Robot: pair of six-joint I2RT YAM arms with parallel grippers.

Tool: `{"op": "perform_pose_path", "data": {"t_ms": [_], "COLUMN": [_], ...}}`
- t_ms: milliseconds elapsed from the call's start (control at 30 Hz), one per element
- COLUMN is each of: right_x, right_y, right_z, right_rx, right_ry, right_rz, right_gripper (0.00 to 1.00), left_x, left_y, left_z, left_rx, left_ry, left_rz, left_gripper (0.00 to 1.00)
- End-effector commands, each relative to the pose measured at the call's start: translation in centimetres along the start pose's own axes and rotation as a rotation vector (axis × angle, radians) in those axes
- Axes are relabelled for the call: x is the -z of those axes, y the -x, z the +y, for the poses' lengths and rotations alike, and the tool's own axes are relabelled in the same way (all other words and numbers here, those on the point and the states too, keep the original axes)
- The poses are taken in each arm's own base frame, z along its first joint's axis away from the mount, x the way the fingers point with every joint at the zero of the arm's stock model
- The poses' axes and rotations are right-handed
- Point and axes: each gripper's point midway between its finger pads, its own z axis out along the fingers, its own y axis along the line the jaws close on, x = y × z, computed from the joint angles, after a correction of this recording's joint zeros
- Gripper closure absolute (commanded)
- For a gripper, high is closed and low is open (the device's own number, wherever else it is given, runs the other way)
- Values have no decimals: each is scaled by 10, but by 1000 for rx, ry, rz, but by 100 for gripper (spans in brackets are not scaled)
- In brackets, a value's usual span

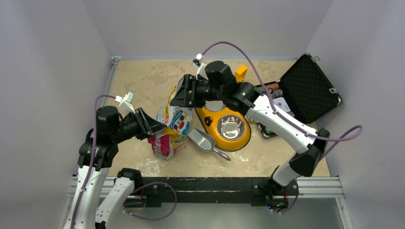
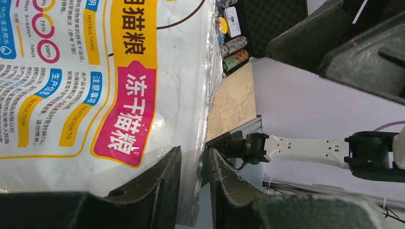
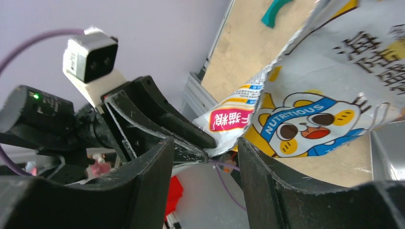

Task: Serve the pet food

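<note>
The right gripper [image 3: 205,141] gapes before the cat-printed bag [image 3: 310,109], whose corner lies between the left gripper's parted fingers.

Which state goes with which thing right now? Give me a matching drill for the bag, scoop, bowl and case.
Things: 1 bag; 2 scoop; 3 bowl; 4 case.
States: A lid open, right side; B edge between the left tool's parted fingers; C set in the yellow holder; D lying between bag and holder.
Pairs: 1-B, 2-D, 3-C, 4-A.
</note>
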Motion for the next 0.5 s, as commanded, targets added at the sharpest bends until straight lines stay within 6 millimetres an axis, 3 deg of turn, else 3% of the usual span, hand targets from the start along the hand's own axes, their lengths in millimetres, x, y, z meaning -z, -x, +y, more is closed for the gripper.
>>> {"op": "perform_pose_path", "data": {"t_ms": [0,233,467], "right_x": [8,-10,-22], "right_y": [25,28,25], "right_z": [-9,-8,-26], "right_rx": [-68,-38,-41], "right_ry": [-18,-22,-78], "right_rz": [-113,-96,-86], "right_gripper": [46,60,74], "left_x": [0,1,-2], "left_y": [4,13,14], "left_z": [-15,-10,-6], "left_rx": [-18,-66,-78], "left_ry": [-61,-4,19], "left_rz": [8,-12,0], "left_gripper": [68,68,73]}}
